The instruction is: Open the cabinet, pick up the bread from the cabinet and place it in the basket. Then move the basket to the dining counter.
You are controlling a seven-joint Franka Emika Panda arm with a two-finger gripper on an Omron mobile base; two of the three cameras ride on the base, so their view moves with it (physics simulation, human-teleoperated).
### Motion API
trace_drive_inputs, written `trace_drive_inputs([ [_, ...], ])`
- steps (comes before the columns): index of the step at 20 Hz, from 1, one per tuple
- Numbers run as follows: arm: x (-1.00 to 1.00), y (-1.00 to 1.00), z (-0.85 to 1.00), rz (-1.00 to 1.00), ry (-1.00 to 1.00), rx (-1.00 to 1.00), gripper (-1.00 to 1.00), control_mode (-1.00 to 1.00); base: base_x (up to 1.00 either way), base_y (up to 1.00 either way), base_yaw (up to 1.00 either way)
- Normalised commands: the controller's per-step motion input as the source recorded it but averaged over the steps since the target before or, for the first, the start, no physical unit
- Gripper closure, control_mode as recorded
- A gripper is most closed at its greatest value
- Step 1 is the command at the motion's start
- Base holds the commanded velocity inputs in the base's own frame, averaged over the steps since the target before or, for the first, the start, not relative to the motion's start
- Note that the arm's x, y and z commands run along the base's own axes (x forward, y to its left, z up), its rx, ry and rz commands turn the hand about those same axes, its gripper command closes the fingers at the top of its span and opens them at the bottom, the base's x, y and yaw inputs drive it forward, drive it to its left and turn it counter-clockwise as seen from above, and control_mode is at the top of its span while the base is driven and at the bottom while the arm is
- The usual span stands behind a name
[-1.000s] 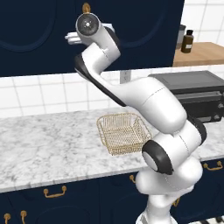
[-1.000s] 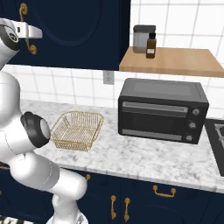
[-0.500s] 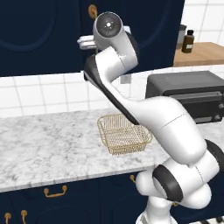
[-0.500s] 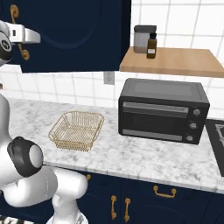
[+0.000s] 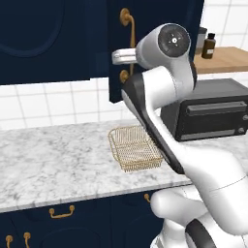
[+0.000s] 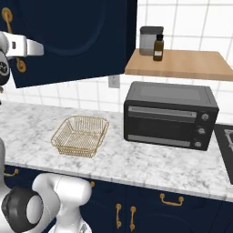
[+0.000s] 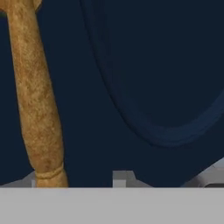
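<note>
My tool (image 5: pixel 118 57) sits at the brass handle (image 7: pixel 37 100) of the cabinet (image 5: pixel 150 29); I can't tell its grip. I judge door-opening is in hand, the door part-swung. Next: pull wider. The basket (image 6: pixel 81 135) waits on the counter (image 6: pixel 136 164) below.

Navy cabinet (image 5: pixel 53 38), gold basket (image 5: pixel 135 147)
</note>
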Motion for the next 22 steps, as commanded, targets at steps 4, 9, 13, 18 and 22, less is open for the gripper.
trace_drive_inputs([
  [4,-0.75,-1.0,-0.36,0.04,0.06,0.0,1.0,-1.0,0.0,0.0,0.0],
  [9,-0.7,-1.0,-0.26,0.03,0.05,0.0,1.0,-1.0,0.0,0.0,0.0],
  [13,-0.51,-1.0,-0.19,0.0,0.1,0.0,1.0,-1.0,0.0,0.0,0.0],
  [18,-0.41,-1.0,-0.21,0.0,-0.02,0.0,1.0,-1.0,0.0,0.0,0.0],
  [22,-0.17,-1.0,-0.04,-0.04,-0.03,0.0,1.0,-1.0,0.0,0.0,0.0],
])
